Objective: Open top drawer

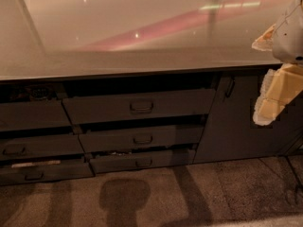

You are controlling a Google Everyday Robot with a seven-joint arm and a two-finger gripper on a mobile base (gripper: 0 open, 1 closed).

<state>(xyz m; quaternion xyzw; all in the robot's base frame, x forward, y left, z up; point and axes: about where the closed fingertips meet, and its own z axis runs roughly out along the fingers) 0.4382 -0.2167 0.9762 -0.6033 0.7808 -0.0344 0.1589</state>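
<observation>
A wide, glossy countertop (118, 32) fills the upper half of the view. Under its front edge, towards the right, is a flat grey cabinet door (232, 126) with a vertical handle (230, 87). The top drawer (104, 109) sits directly below the countertop's middle, left of that door, with a dark gap above its front (its inside is not visible). Two shorter drawers (113, 140) are stacked beneath it. The gripper (273, 98) hangs just below the countertop's right end, before the door; it is open. The drawer's loop handle (141, 106) is centred.
</observation>
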